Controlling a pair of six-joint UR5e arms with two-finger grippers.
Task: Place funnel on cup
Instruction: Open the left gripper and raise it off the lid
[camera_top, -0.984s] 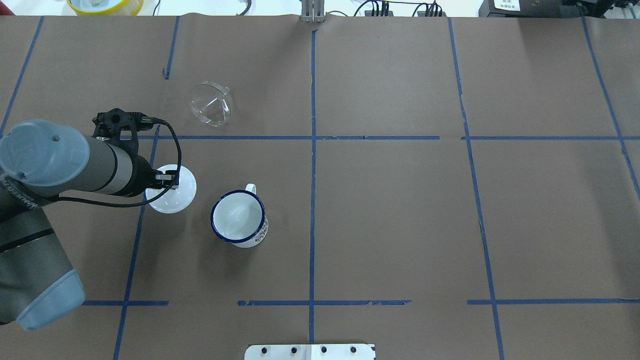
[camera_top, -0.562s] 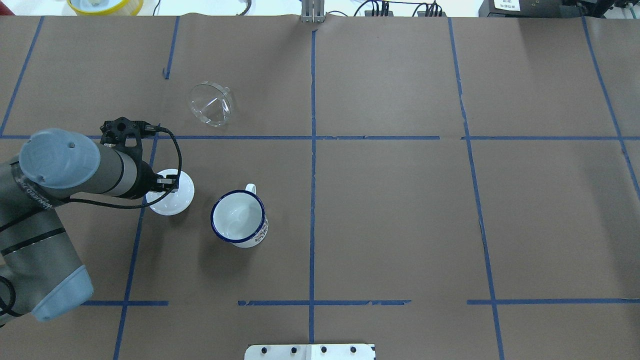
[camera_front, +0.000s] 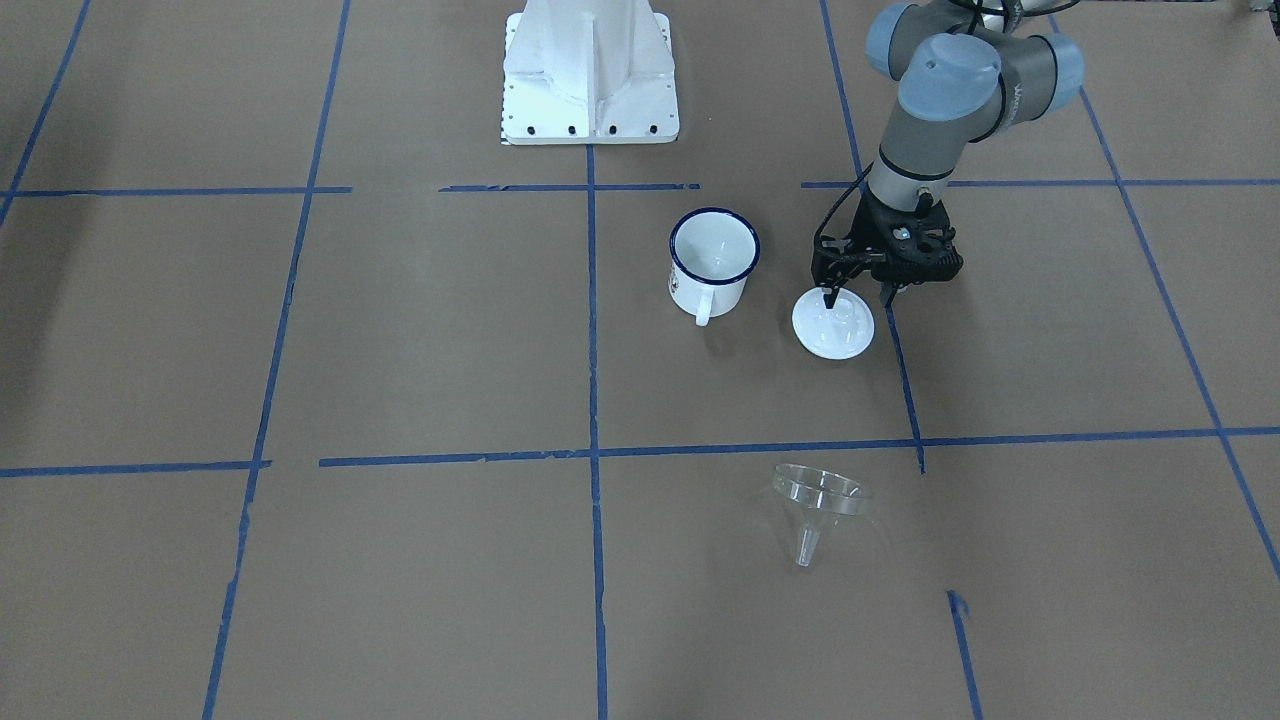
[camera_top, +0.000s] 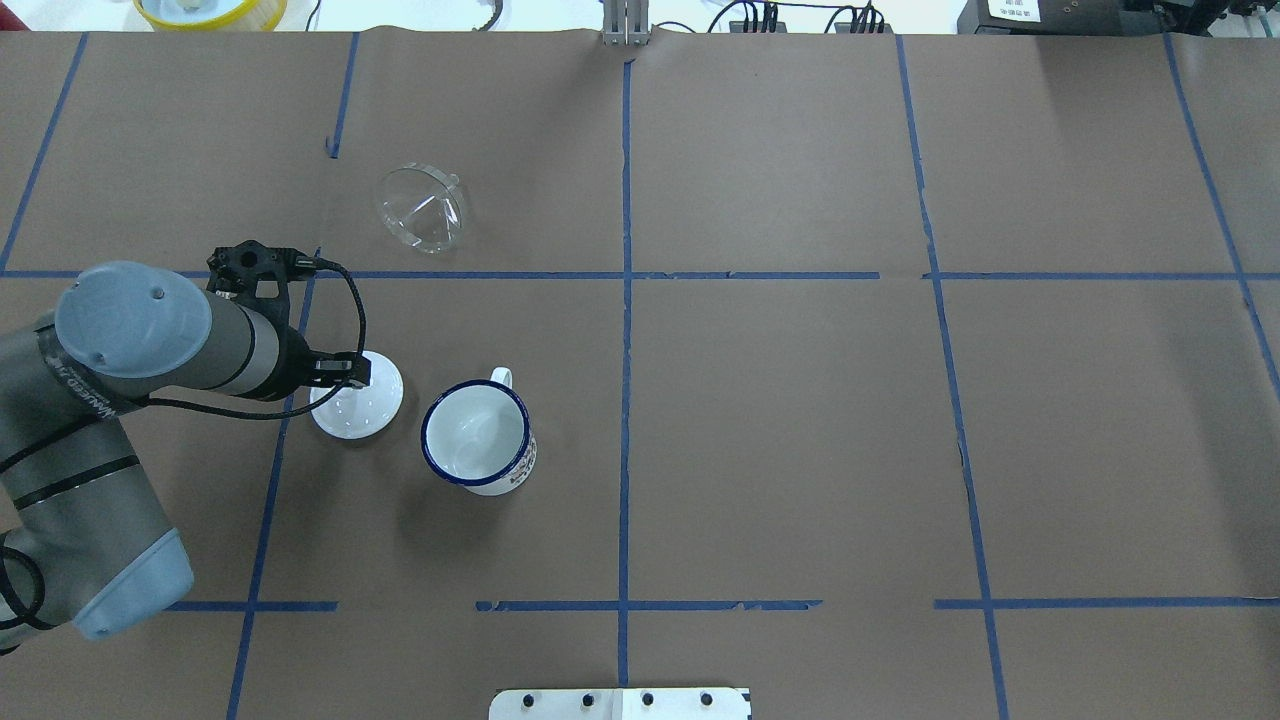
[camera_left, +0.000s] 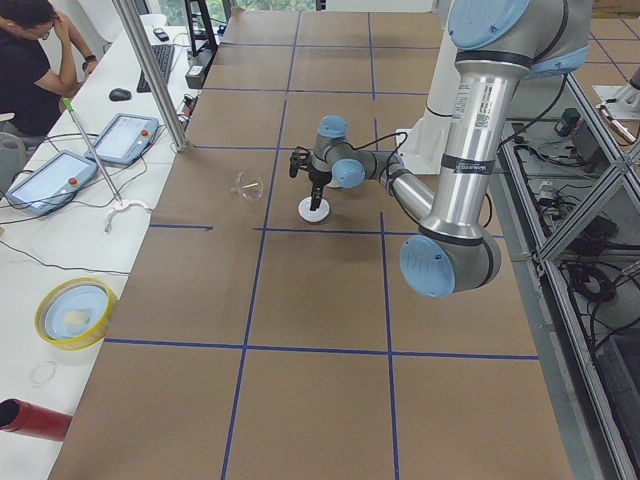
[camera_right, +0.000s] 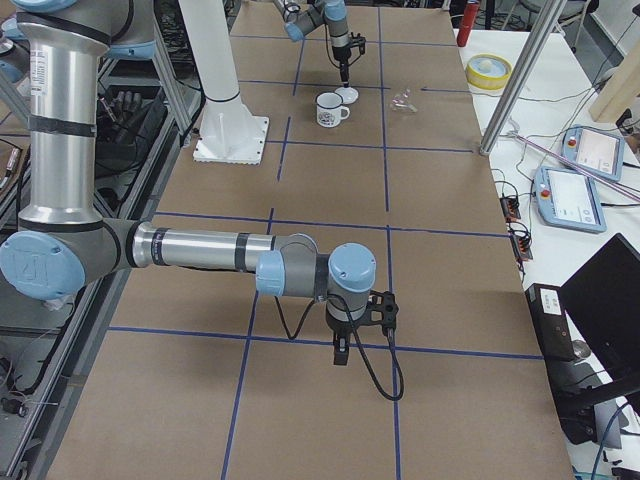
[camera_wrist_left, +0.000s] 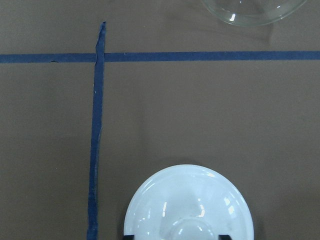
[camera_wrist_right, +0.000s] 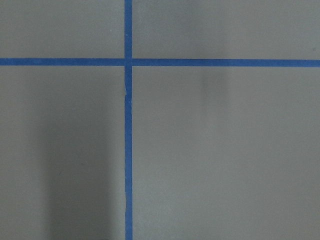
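Note:
The cup (camera_top: 475, 435), a white enamel mug with a dark blue rim, stands upright and empty left of the table's middle; it also shows in the front view (camera_front: 713, 262). The clear funnel (camera_top: 423, 207) (camera_front: 820, 500) lies on its side farther out, spout pointing away from the robot; its rim shows at the top of the left wrist view (camera_wrist_left: 255, 10). My left gripper (camera_front: 858, 297) is open just above a round white knobbed lid (camera_top: 360, 400), fingers on either side of the knob. My right gripper (camera_right: 340, 350) hangs far off over bare table; whether it is open or shut I cannot tell.
The lid (camera_front: 833, 325) lies on the table beside the cup, on the robot's left side of it. Blue tape lines cross the brown paper. The robot's white base (camera_front: 590, 80) stands behind the cup. A yellow bowl (camera_top: 210, 10) sits beyond the far edge.
My left gripper and the white lid have shifted slightly toward the cup and lower. The lid now rests on the table. Cup and funnel have not moved.

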